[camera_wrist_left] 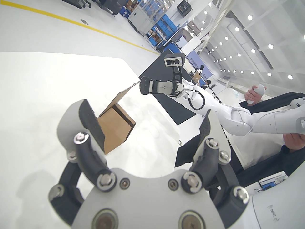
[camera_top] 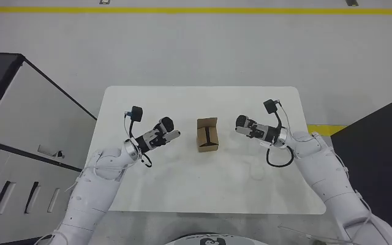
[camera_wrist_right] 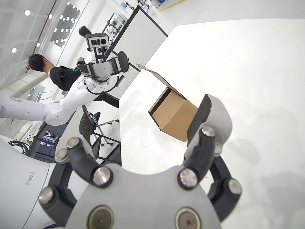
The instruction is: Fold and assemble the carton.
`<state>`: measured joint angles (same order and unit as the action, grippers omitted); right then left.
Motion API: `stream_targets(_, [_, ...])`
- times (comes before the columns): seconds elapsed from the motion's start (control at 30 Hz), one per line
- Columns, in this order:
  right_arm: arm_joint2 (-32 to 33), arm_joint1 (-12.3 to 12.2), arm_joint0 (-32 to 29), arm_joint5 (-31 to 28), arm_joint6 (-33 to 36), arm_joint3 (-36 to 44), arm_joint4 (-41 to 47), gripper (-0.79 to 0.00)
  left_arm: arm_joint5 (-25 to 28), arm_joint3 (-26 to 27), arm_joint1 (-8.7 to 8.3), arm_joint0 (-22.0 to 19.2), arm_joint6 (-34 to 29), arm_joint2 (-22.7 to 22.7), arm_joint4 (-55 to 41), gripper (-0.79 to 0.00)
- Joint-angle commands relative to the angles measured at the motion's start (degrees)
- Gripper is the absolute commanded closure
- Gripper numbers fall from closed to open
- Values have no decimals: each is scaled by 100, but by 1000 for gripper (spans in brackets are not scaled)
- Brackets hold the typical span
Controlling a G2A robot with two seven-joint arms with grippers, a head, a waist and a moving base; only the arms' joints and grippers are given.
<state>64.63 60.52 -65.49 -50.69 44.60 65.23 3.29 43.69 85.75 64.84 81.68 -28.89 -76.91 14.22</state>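
A small brown carton (camera_top: 208, 135) stands in the middle of the white table (camera_top: 184, 190), with one flap raised. My left gripper (camera_top: 169, 130) hovers to its left, open, nothing between its fingers. My right gripper (camera_top: 241, 124) hovers to the carton's right, also open and holding nothing. In the left wrist view the carton (camera_wrist_left: 116, 127) sits beyond my open left gripper (camera_wrist_left: 147, 122), with the right gripper (camera_wrist_left: 144, 85) farther off. In the right wrist view the carton (camera_wrist_right: 174, 116) lies past my open right gripper (camera_wrist_right: 145, 120), and the left gripper (camera_wrist_right: 104, 66) faces it from the far side.
A dark panel (camera_top: 24, 86) stands off the table's left edge, and a black mat (camera_top: 361, 135) lies on the floor to the right. A yellow floor line (camera_top: 196, 10) runs along the far side. Bare tabletop surrounds the carton.
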Motion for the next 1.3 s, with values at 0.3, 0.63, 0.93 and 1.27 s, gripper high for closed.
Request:
stream_targets(0.3, [0, 0, 0, 0, 0, 0, 4, -785, 382, -79, -83, -49, -214, -242, 5, -785])
stream_targets(0.63, [10, -6, 46, -11, 40, 82, -46, -785, 382, -79, -83, -49, -214, -242, 5, -785])
stream_targets(0.93, [-205, -77, 1150, 601, 1501, -220, 535, -785, 382, -79, -83, -49, -214, -242, 5, -785])
stream_targets(1.27, [-1520, 59, 2609, 1226, 2128, -961, 1036, -785, 382, -79, -83, -49, -214, -242, 5, -785])
